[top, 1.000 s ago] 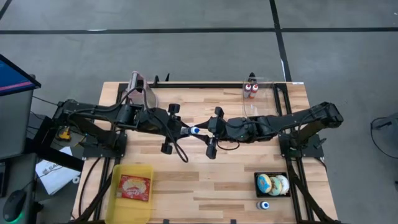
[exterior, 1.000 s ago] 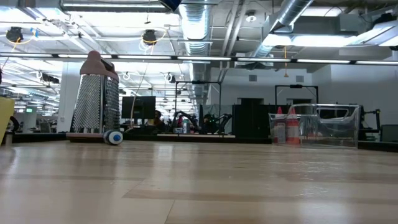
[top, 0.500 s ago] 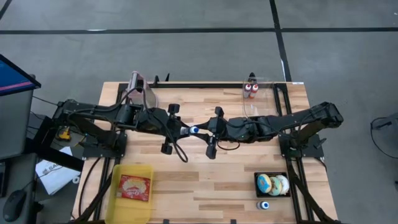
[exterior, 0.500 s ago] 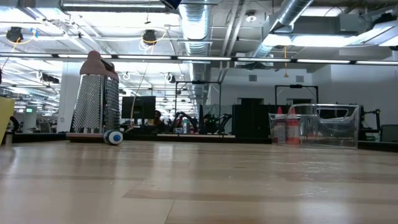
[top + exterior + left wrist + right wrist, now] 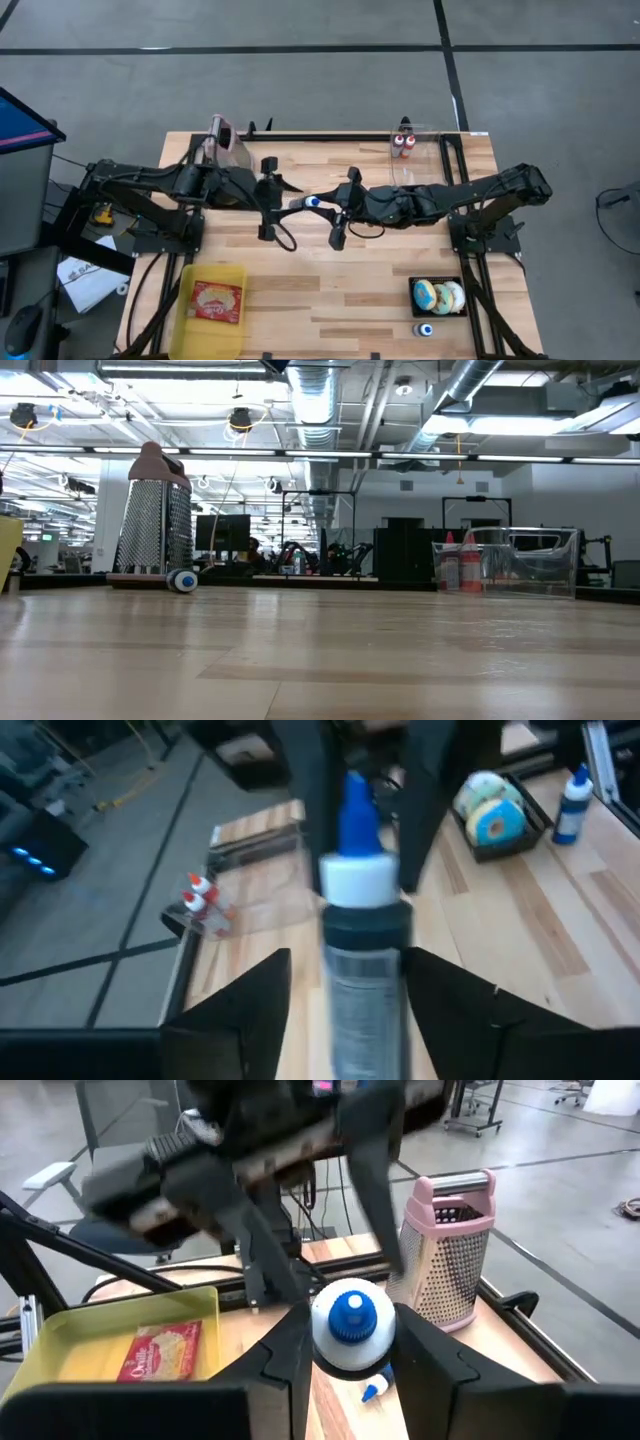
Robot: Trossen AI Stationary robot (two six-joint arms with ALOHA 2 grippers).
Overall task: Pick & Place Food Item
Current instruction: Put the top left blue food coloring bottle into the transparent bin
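The right gripper (image 5: 350, 1355) holds a small bottle (image 5: 311, 202) with a white shoulder and blue cap above the middle of the table (image 5: 380, 280), its fingers (image 5: 285, 1350) closed on the bottle's cap end. The left gripper (image 5: 345, 990) stands just beside the bottle's other end with its fingers (image 5: 245, 1005) spread and not pressing on it. This looks like a handover, so the right gripper does well to keep a firm, level hold while the left arm draws clear, before it carries the bottle anywhere.

Farther off, a black tray (image 5: 437, 297) of iced donuts, with a second bottle (image 5: 425, 329) just beside it, sits at the table's near right corner, and a yellow tray (image 5: 185, 290) with a food packet (image 5: 217, 301) at the near left. The box grater (image 5: 222, 140) stands at the far edge. The bottle's label is blurred in the left wrist view, and the low view shows neither gripper. Where the bottle should go cannot be told.
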